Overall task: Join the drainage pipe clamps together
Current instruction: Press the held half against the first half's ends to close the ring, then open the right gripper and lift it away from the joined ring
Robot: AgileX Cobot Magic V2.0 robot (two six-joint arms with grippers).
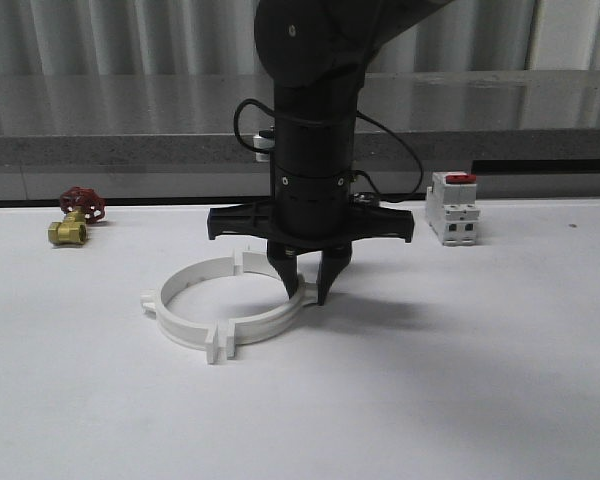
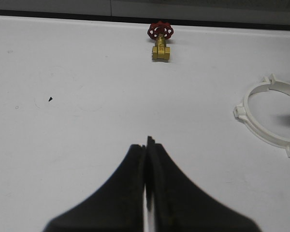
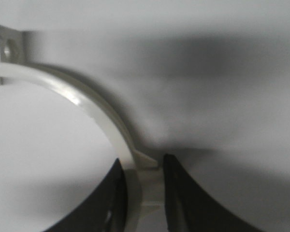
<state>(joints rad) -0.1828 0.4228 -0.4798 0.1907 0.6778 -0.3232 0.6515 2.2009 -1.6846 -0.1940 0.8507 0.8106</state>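
Observation:
Two white drainage pipe clamps [image 1: 265, 325] lie on the white table as one ring, with flat tabs sticking out at the joints and mid-arc. My right gripper [image 1: 306, 293] points straight down over the ring's right side. In the right wrist view its black fingers [image 3: 183, 203] straddle the band [image 3: 94, 108] and a small tab [image 3: 147, 159], one finger inside the ring and one outside, pressed close against the plastic. In the left wrist view my left gripper [image 2: 148, 142] hangs shut over bare table with nothing in it, and the ring's left part [image 2: 261, 133] lies off to the side.
A brass valve with a red handwheel [image 1: 75, 218] sits at the back left, also seen as the valve [image 2: 159, 41] beyond the left fingers. A white switch block with a red top [image 1: 453, 207] stands at the back right. A grey ledge runs behind the table.

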